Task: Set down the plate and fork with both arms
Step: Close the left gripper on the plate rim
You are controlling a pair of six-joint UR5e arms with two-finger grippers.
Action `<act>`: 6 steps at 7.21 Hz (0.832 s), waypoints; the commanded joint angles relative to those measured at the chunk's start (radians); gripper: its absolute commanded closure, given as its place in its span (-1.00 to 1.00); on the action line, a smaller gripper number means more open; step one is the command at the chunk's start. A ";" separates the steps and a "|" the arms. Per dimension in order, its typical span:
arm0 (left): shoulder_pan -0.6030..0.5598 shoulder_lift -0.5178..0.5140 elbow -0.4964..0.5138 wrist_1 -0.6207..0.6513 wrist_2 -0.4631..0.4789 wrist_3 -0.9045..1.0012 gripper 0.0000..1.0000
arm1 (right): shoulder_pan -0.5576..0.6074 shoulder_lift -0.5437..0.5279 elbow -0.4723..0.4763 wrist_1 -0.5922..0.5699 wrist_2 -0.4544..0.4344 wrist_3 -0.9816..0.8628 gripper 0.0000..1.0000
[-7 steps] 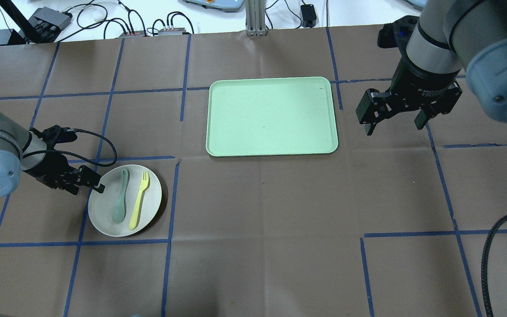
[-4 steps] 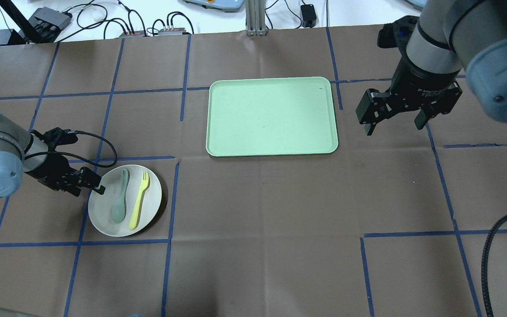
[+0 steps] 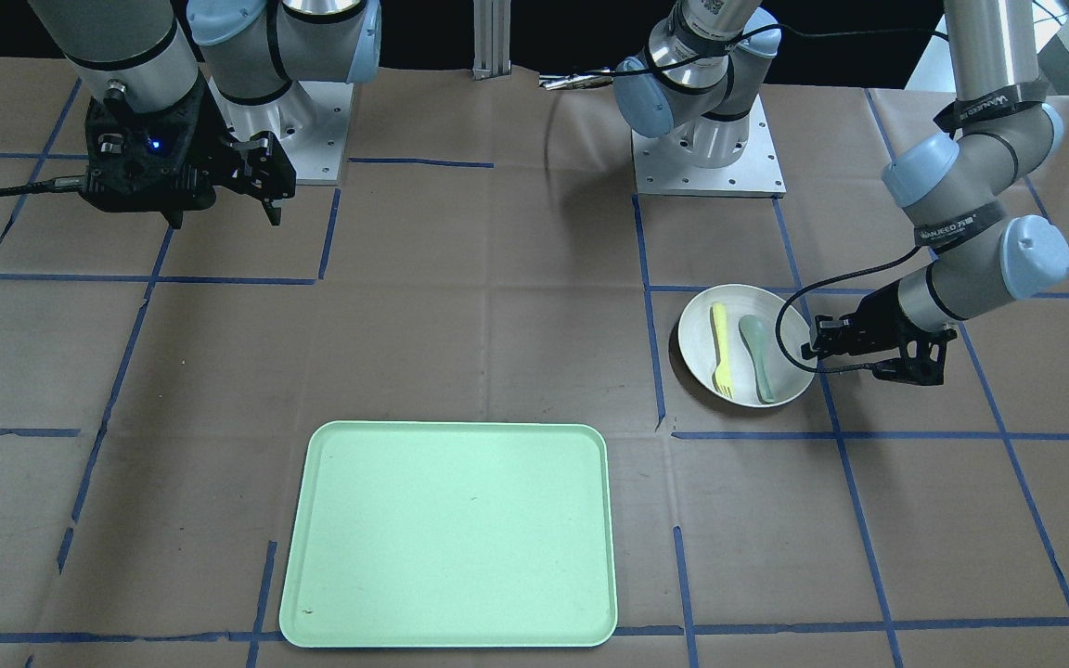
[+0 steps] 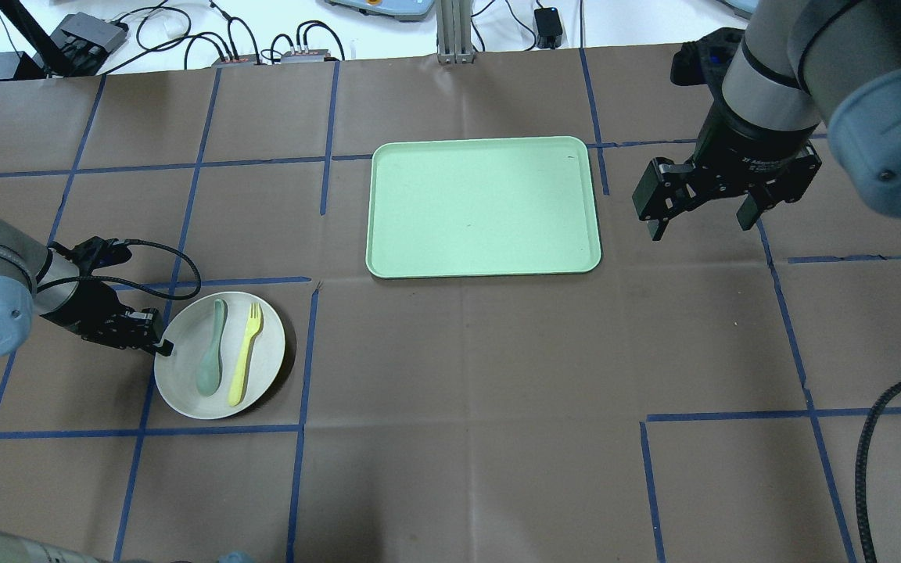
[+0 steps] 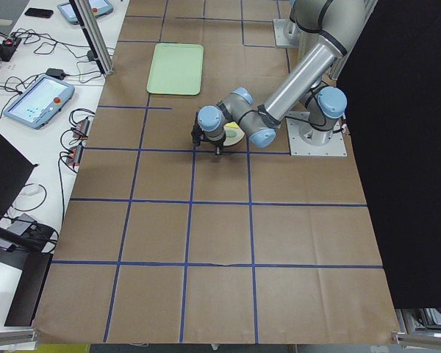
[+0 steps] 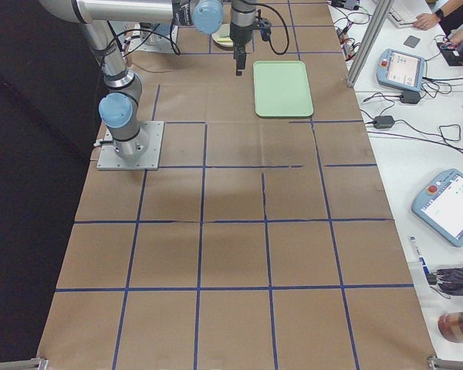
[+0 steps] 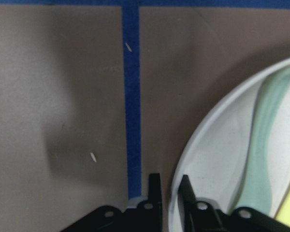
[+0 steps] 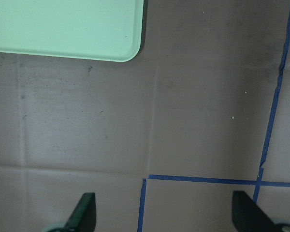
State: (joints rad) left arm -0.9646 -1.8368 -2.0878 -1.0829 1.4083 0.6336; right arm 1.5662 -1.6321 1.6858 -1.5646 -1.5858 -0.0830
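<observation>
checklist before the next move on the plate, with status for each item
1. Left hand straddles the plate rim, one finger inside and one outside: ok.
2. Left hand clamped firmly on the rim: not yet, still closing.
3. Fork and spoon lie inside the plate: ok, but loose, so a tilt may slide them.
4. Tray lies flat with nothing on it: ok.
5. Right hand open and off to the tray's side: ok.

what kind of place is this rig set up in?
Likely a robotics lab: teach pendants beside the table, a blue tape grid on its paper cover.
</observation>
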 commanded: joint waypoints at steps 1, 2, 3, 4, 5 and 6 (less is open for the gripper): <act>0.004 0.004 -0.008 -0.002 -0.014 -0.002 0.72 | 0.000 0.000 0.000 0.000 0.001 0.000 -1.00; 0.004 0.007 -0.008 -0.003 -0.017 -0.005 0.91 | 0.000 0.000 0.000 0.000 0.001 0.000 -1.00; 0.004 0.014 -0.006 -0.003 -0.063 -0.012 1.00 | 0.000 0.001 0.000 0.000 0.001 0.000 -1.00; 0.000 0.030 -0.006 -0.005 -0.069 -0.018 1.00 | 0.000 0.000 0.000 0.000 0.001 -0.001 -1.00; -0.014 0.040 0.005 -0.005 -0.113 -0.058 1.00 | 0.000 0.001 0.000 0.000 0.001 0.000 -1.00; -0.040 0.038 0.008 -0.003 -0.155 -0.115 1.00 | 0.000 0.002 0.000 0.000 0.001 0.000 -1.00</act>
State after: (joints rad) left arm -0.9797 -1.8027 -2.0859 -1.0871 1.3023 0.5760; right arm 1.5662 -1.6311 1.6858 -1.5647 -1.5846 -0.0832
